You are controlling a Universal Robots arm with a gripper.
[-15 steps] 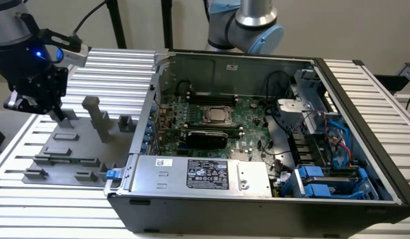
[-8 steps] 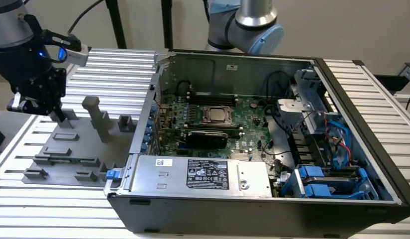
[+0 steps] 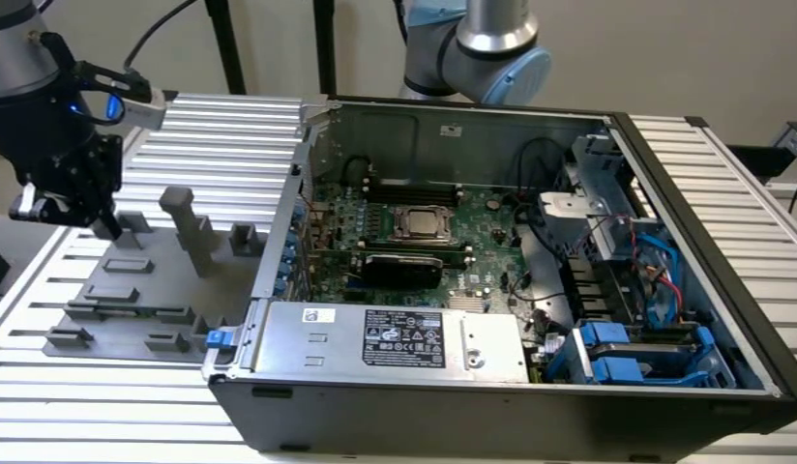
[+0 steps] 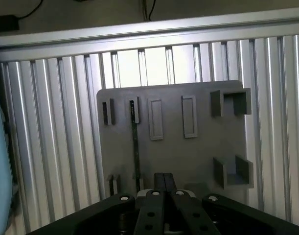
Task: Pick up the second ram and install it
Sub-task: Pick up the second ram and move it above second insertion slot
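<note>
The second ram (image 4: pixel 134 147) stands on its thin edge in a slot of the gray fixture plate (image 4: pixel 188 152), seen end-on as a dark narrow strip. My gripper (image 4: pixel 163 182) hovers above the plate, just beside that strip, with its black fingers pressed together and nothing between them. In the exterior view the gripper (image 3: pixel 105 228) hangs over the far part of the gray fixture (image 3: pixel 128 300), at the exterior view's left of the open computer case (image 3: pixel 502 387).
Inside the case lies the green motherboard (image 3: pixel 483 227) with its CPU socket (image 3: pixel 422 224) and long black slots. Gray fixture posts (image 3: pixel 192 227) rise close to the gripper. Ribbed aluminium table (image 3: pixel 89 406) surrounds everything. A power supply (image 3: pixel 386 338) fills the case's near side.
</note>
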